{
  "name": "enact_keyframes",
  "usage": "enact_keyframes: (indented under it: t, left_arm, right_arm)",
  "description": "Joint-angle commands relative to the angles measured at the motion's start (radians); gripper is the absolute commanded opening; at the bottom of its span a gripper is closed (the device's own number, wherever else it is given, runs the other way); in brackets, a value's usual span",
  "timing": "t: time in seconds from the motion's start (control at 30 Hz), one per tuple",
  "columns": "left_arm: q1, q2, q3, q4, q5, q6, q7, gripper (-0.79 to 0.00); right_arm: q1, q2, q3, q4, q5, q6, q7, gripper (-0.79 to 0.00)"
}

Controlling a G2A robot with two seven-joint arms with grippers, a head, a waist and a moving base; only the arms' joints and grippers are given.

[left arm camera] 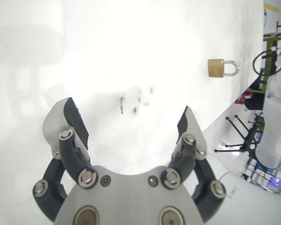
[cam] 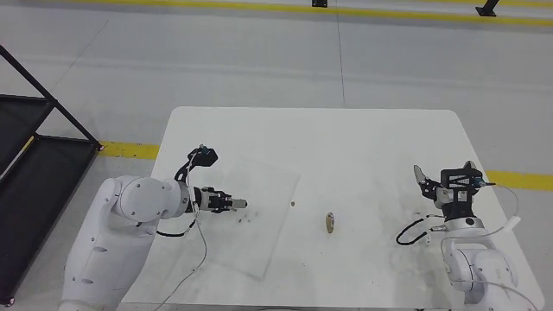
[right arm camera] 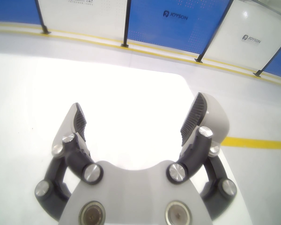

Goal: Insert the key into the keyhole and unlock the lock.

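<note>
Nearest us, the left gripper (left arm camera: 128, 104) hung low over a clear sheet (cam: 259, 255) on the table (cam: 371, 138), its jaws spread wide and holding nothing. The right gripper (right arm camera: 138, 100), near the table's right edge, was as wide and as empty. Just ahead of the left fingertips lay a scatter of small grey marks (left arm camera: 121, 105) — too small for us to say whether the key was among them. Farther on, between the two arms, the lock (left arm camera: 215, 68) lay flat on the table, its shackle seemingly shut, touched by neither gripper. We judged the task at its first step — no key in hand. The next move called for locating the key, pinching it by its head with the blade left free, and steadying the lock.
</note>
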Motion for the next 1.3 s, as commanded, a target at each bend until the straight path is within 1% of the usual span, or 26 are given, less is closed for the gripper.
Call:
enact_keyframes:
  t: [0.0, 0.03, 0.07, 0.17, 0.3, 0.5, 0.57, 0.77, 0.93, 1.27]
  left_arm:
    - [-0.002, 0.003, 0.003, 0.001, 0.004, -0.004, -0.003, -0.197]
    - [-0.002, 0.004, 0.005, 0.003, 0.007, -0.005, -0.002, -0.283]
    - [-0.003, 0.005, 0.008, 0.006, 0.009, -0.006, -0.001, -0.323]
    - [-0.004, 0.010, 0.015, 0.012, 0.024, -0.016, 0.000, -0.394]
    - [-0.004, 0.014, 0.023, 0.017, 0.029, -0.022, 0.003, -0.425]
    - [-0.004, 0.021, 0.035, 0.022, 0.034, -0.028, 0.004, -0.443]
    - [-0.005, 0.023, 0.038, 0.022, 0.035, -0.029, 0.005, -0.474]
    - [-0.011, 0.028, 0.053, 0.027, 0.037, -0.026, 0.010, -0.496]
    - [-0.020, 0.032, 0.069, 0.040, 0.039, -0.020, 0.019, -0.483]
    - [-0.030, 0.040, 0.091, 0.052, 0.034, -0.013, 0.023, -0.520]
  right_arm:
    - [0.000, 0.000, 0.000, 0.000, 0.000, 0.000, 0.000, 0.000]
    - [0.000, 0.000, 0.000, 0.000, 0.000, 0.000, 0.000, 0.000]
    - [0.000, 0.000, 0.000, 0.000, 0.000, 0.000, 0.000, 0.000]
    - [0.000, 0.000, 0.000, 0.000, 0.000, 0.000, 0.000, 0.000]
    - [0.000, 0.000, 0.000, 0.000, 0.000, 0.000, 0.000, 0.000]
    - [0.000, 0.000, 0.000, 0.000, 0.000, 0.000, 0.000, 0.000]
    - [0.000, 0.000, 0.000, 0.000, 0.000, 0.000, 0.000, 0.000]
    - [0.000, 0.000, 0.000, 0.000, 0.000, 0.000, 0.000, 0.000]
    - [0.000, 0.000, 0.000, 0.000, 0.000, 0.000, 0.000, 0.000]
    - [0.000, 0.000, 0.000, 0.000, 0.000, 0.000, 0.000, 0.000]
